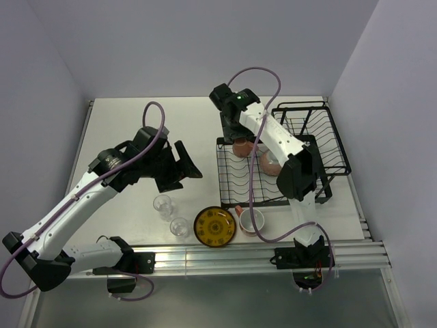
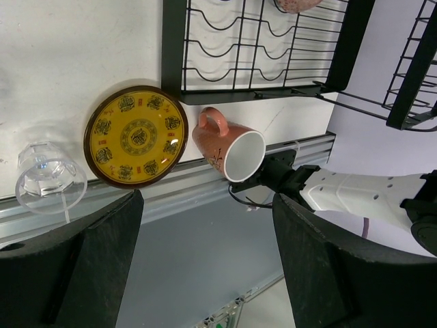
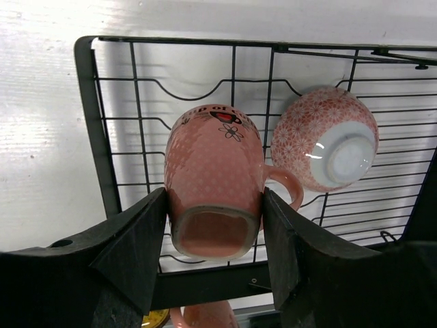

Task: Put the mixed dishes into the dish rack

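Clear glasses [image 1: 162, 203], two, stand on the table [image 1: 123, 123] at near left. Left claw [image 1: 181, 164] hangs above them, spread wide and empty. Yellow plate [image 1: 215, 226] and a pink mug [image 1: 250, 220] wait just near of the dish rack [image 1: 220, 171]. Right claw [image 3: 213, 225] clamps a second mug [image 3: 215, 164] by its base over the low tray, with the bowl [image 3: 328, 137] upturned just to its right. Step in hand: seating this mug. Next, likely: lower between the wires, then release.
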Robot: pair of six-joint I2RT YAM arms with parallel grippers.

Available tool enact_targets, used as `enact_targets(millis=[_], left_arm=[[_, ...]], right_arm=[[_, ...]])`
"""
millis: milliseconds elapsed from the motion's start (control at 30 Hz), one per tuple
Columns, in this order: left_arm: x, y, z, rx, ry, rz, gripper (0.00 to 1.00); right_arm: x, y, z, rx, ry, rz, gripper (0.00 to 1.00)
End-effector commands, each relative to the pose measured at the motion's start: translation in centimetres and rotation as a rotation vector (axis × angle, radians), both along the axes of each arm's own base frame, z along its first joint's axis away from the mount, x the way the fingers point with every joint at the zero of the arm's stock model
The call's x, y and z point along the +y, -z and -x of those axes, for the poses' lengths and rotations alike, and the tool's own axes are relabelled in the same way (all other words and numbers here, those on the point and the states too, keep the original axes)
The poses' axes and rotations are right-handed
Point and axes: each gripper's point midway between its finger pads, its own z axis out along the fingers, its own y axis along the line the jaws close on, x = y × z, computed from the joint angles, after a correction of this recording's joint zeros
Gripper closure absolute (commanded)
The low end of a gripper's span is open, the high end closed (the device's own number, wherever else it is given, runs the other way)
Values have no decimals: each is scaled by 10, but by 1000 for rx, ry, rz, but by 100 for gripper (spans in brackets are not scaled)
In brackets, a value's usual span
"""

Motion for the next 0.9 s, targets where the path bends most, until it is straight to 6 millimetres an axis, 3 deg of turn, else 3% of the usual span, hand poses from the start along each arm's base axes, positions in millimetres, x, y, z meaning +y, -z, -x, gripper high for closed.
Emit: enact_targets(millis=[0, 200, 867], left_arm=[[3, -8, 1, -38, -7, 17, 18], [4, -6, 4, -38, 0, 18, 17], [-6, -8, 6, -34, 77, 18, 17]], right_arm=[[-16, -14, -13, -69, 45, 17, 100], [-32, 6, -14, -41, 72, 25, 100], [-41, 44, -26, 16, 116, -2, 100]])
